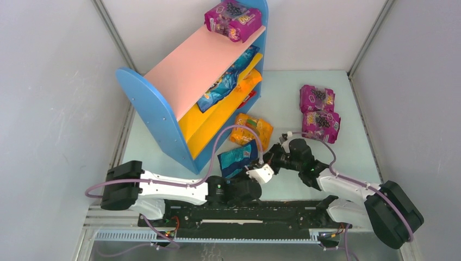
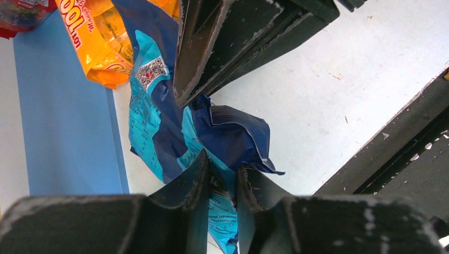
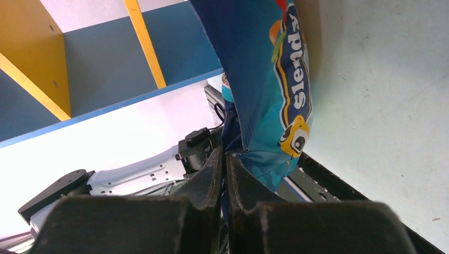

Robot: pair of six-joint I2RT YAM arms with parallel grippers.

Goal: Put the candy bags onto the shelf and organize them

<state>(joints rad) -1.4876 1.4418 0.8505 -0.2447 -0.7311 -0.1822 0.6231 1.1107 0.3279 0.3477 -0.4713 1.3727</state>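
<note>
Arms hide much of the glossy blue plastic candy bag [image 1: 235, 157] at the blue-sided three-tier shelf's [image 1: 149, 106] near end; left gripper [image 2: 222, 170] and right gripper [image 3: 225, 159] both pinch it. A purple pouch [image 1: 235, 19] lies on the top board.

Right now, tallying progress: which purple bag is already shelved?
The purple bag on the pink top board; the other two lie on the table.

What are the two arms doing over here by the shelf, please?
Both arms hold one blue candy bag near the shelf: the left end effector and the right end effector each pinch an edge. One purple bag sits on its top board; an orange bag and two purple bags lie on the table.
</note>
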